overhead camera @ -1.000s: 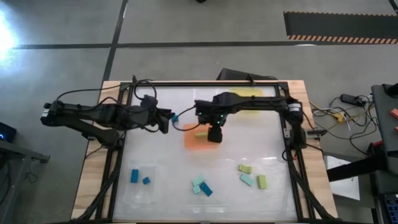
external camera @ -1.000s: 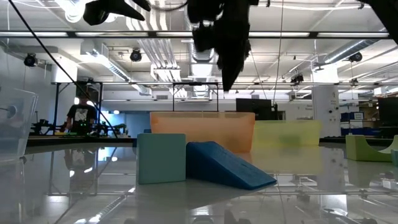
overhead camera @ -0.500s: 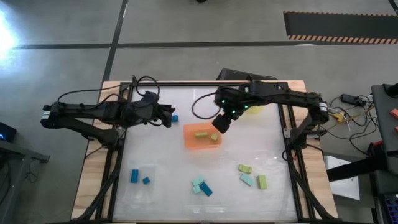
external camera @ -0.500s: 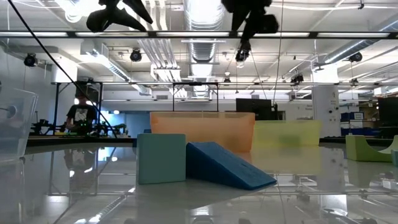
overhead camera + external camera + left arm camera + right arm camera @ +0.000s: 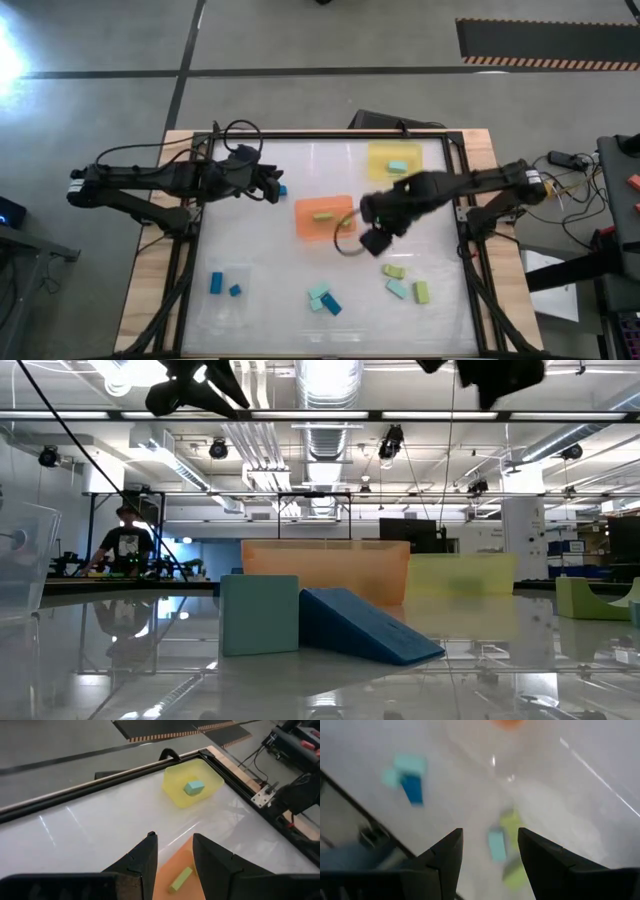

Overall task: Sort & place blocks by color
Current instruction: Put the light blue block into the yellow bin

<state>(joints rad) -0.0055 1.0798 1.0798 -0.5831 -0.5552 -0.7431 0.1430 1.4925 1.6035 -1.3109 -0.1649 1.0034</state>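
the white desk carries three trays and scattered blocks, seen from overhead with twelve o'clock at the far edge. the orange tray sits near the centre and holds two yellow-green blocks. the yellow tray lies toward one o'clock and holds one light teal block. a clear tray rests toward eight o'clock with two dark blue blocks inside it.

loose blocks: at six o'clock a light teal pair touches a dark blue block; in the table-height view these stand as a teal cuboid with the blue one tilted against it. toward four o'clock lie a yellow-green block, a light teal block and a second yellow-green block, close together.

the right claw hangs above the desk just past the orange tray's four o'clock corner, near the four o'clock group; its fingers stand apart with nothing between them, and that group shows beyond them.

the left claw hovers toward ten o'clock, beside the orange tray's far corner. a small dark blue block shows at its tip, but whether the fingers are clamped on it cannot be told; in the wrist view a narrow gap shows between them.

a person stands in the room beyond.
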